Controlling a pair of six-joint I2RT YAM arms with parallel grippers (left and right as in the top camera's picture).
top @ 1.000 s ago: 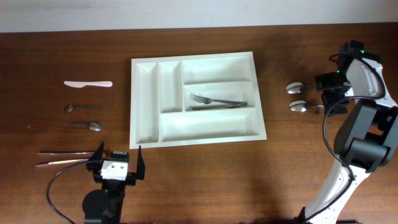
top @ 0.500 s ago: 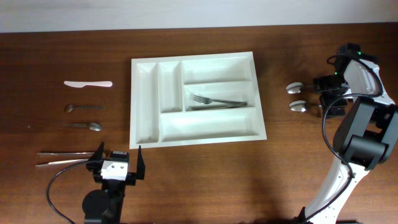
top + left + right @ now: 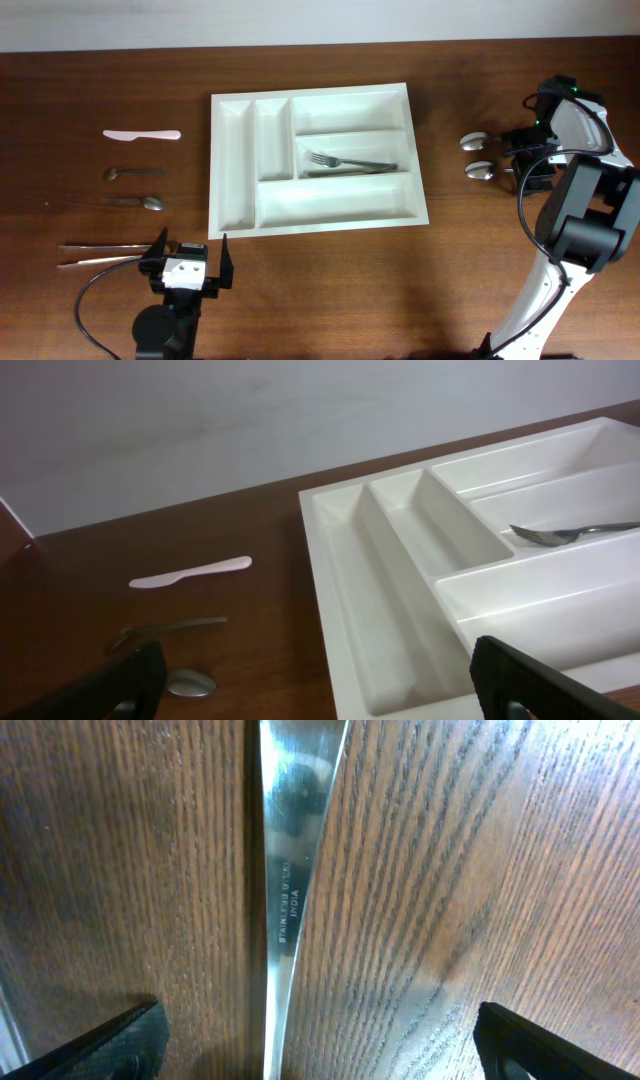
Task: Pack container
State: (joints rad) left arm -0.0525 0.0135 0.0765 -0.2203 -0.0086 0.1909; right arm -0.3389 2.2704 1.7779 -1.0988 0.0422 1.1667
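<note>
Right gripper fully open, empty, over spoon handle on desk; left gripper fully open, empty, near container.

Left arm sits at the near left edge of the worktop, folded over its base, wrist level and aimed at the far side. I read the left tool as spread wide with nothing between its jaws; its black fingertips show in the bottom corners of its wrist view. Right arm rises from the near right corner, elbow bent, forearm reaching to the far right. Right tool is pitched down, close over the worktop, jaws wide apart, gripping nothing.
</note>
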